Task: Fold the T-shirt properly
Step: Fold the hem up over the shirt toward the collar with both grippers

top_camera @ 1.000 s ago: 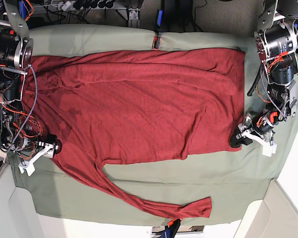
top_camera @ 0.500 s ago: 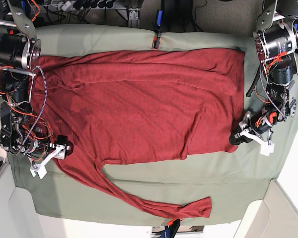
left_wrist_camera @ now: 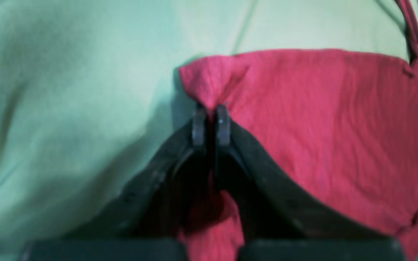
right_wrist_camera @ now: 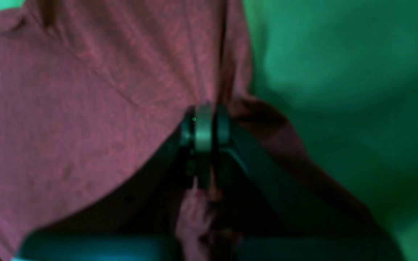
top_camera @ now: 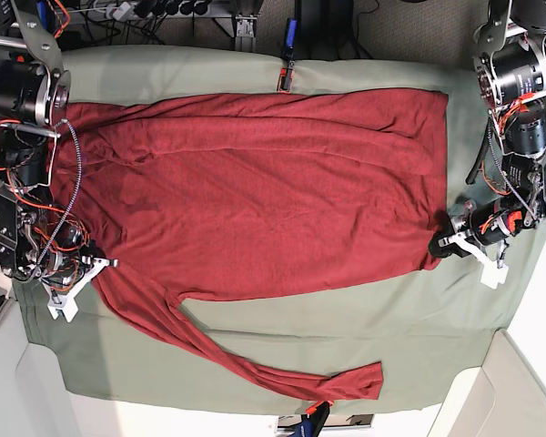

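The dark red T-shirt (top_camera: 255,191) lies spread across the sage-green table cloth (top_camera: 419,319), with one long sleeve (top_camera: 255,364) trailing toward the front edge. My left gripper (top_camera: 441,246) is shut on the shirt's hem corner at the base view's right; the left wrist view shows the jaws pinching a peak of red fabric (left_wrist_camera: 212,90). My right gripper (top_camera: 96,267) is shut on the shirt near the shoulder at the base view's left; in the right wrist view the jaws clamp a fold of fabric (right_wrist_camera: 216,72).
The cloth-covered table ends close to both grippers at left and right. Cables and equipment (top_camera: 164,9) sit behind the far edge. A small clamp (top_camera: 285,77) sits at the far edge above the shirt. White panels (top_camera: 510,391) flank the front corners.
Both grippers closed on the shirt. The right gripper stayed nearly in place; so did the left gripper. The folds near the top are still there.
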Controlling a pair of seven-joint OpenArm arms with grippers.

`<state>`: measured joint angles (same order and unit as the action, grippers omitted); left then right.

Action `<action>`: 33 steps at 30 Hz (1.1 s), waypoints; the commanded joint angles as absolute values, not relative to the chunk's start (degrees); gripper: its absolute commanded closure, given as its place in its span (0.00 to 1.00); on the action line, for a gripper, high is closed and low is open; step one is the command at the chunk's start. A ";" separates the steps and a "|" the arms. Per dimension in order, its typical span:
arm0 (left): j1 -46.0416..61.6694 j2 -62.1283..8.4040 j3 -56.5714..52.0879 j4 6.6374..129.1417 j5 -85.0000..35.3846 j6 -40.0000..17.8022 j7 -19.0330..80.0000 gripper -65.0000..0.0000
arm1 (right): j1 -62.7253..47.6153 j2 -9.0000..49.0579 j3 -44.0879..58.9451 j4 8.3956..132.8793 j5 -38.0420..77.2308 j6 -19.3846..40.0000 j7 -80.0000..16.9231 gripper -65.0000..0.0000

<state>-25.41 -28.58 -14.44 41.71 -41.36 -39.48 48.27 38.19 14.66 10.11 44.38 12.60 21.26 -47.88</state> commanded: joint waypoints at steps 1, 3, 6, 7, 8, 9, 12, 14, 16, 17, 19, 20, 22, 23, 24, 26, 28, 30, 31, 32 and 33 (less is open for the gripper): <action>-26.57 -29.76 -14.57 44.56 -43.09 -40.00 48.05 1.00 | 40.12 16.14 10.26 46.41 12.88 21.47 -47.53 1.00; -25.06 -30.20 -14.57 48.56 -43.77 -40.00 48.27 1.00 | 40.10 16.86 10.26 48.62 13.06 21.47 -48.93 1.00; -21.78 -30.81 -14.57 54.70 -44.10 -40.00 48.25 1.00 | 39.05 17.63 10.26 53.69 14.24 21.47 -51.27 1.00; -20.53 -30.87 -14.57 56.82 -44.10 -40.00 48.27 1.00 | 38.17 17.96 10.26 55.99 14.81 21.47 -51.57 1.00; -19.20 -31.03 -14.57 58.87 -44.10 -40.00 48.25 1.00 | 37.17 18.24 10.26 58.30 15.11 21.45 -51.79 1.00; -17.89 -31.07 -14.57 60.99 -44.10 -40.00 48.23 1.00 | 36.16 18.63 10.26 60.55 15.57 21.45 -52.14 1.00; -14.15 -31.33 -14.57 67.29 -44.05 -40.00 48.25 1.00 | 33.45 19.88 10.26 64.53 17.45 21.45 -53.71 1.00; -11.62 -32.01 -14.59 71.16 -44.05 -40.00 48.25 1.00 | 31.35 20.60 10.26 66.26 18.63 21.47 -53.65 1.00; -8.56 -33.28 -14.59 74.91 -44.07 -40.00 48.16 1.00 | 28.64 21.39 10.37 68.51 19.55 21.45 -53.65 1.00; -6.92 -34.02 -14.59 76.77 -44.12 -40.00 47.99 1.00 | 27.20 21.67 10.50 69.95 19.55 21.43 -53.67 1.00; -3.88 -35.29 -14.61 80.42 -44.14 -40.00 47.99 1.00 | 24.08 22.20 10.72 72.97 19.53 21.43 -53.71 1.00; -2.57 -35.70 -14.70 82.17 -44.16 -40.00 48.01 1.00 | 22.61 22.22 11.00 74.48 19.53 21.45 -53.82 1.00; -0.36 -36.27 -14.70 85.62 -44.14 -40.00 48.05 1.00 | 19.70 22.20 11.40 76.99 19.57 21.45 -53.84 1.00; 0.64 -36.42 -14.70 87.20 -44.14 -40.00 48.07 1.00 | 18.24 22.20 11.57 78.24 19.57 21.43 -53.82 1.00; 1.69 -36.56 -14.70 88.51 -44.14 -40.00 48.10 1.00 | 16.73 22.20 11.75 79.48 19.57 21.43 -53.84 1.00; 3.68 -36.53 -14.70 90.41 -44.14 -40.00 48.42 1.00 | 13.61 22.20 12.51 82.19 19.55 21.41 -53.80 1.00; 5.45 -36.51 -14.70 91.07 -44.16 -40.00 48.29 1.00 | 10.83 22.17 13.74 84.51 19.55 21.43 -53.74 1.00; 6.35 -36.45 -14.70 91.07 -44.16 -40.00 48.27 1.00 | 8.91 22.17 14.94 85.71 19.55 21.41 -53.58 1.00; 6.70 -36.51 -14.70 91.07 -44.14 -40.00 48.27 1.00 | 8.40 22.15 15.38 85.91 19.53 21.43 -53.58 1.00; 6.79 -36.49 -14.70 91.07 -44.14 -40.00 48.29 1.00 | 7.99 22.17 15.70 85.91 19.55 21.43 -53.58 1.00; 6.87 -36.51 -14.70 91.07 -44.12 -40.00 48.36 1.00 | 7.73 22.15 15.77 85.80 19.55 21.41 -53.67 1.00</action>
<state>7.57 -35.27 -14.20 90.17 -43.59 -39.70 49.45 6.94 21.10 15.27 84.88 19.66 21.43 -54.48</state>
